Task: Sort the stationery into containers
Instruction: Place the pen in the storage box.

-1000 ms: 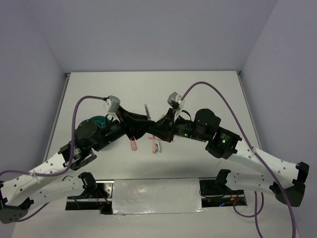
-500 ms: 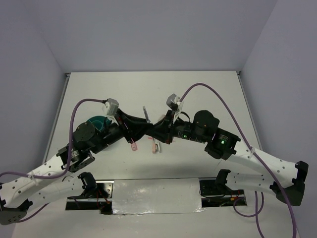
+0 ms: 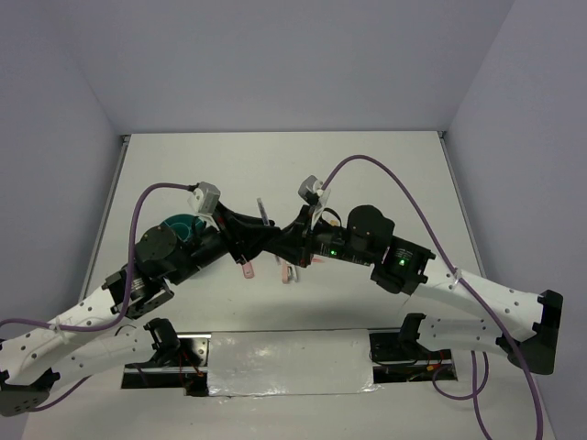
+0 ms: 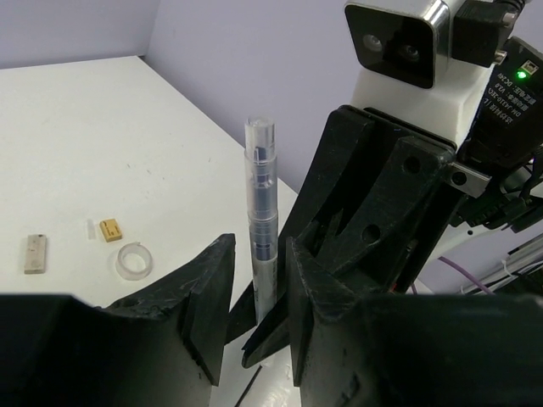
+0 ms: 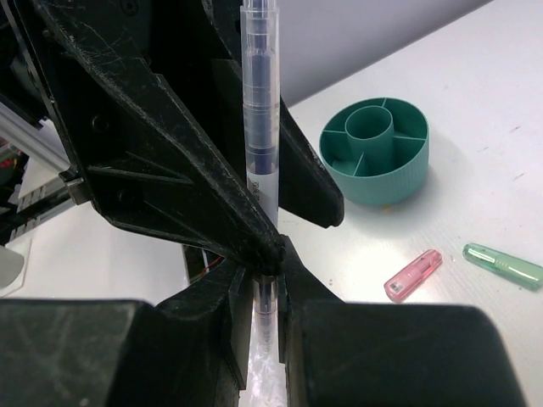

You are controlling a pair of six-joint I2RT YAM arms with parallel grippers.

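Observation:
A thin dark pen with a clear barrel stands upright between both grippers at the table's middle. My right gripper is shut on its lower end; the pen rises above its fingers. My left gripper is open, its fingers on either side of the pen with a gap on the left. The round teal organizer sits left of the grippers, and it also shows in the right wrist view. A pink stick and a mint-green tube lie near it.
A grey block, a tan nub and a clear tape ring lie together on the table. A pink-white clip lies below the grippers, beside the pink stick. The arms meet over the table's middle.
The right arm has reached further left, and the pen with both grippers has shifted a little to the left.

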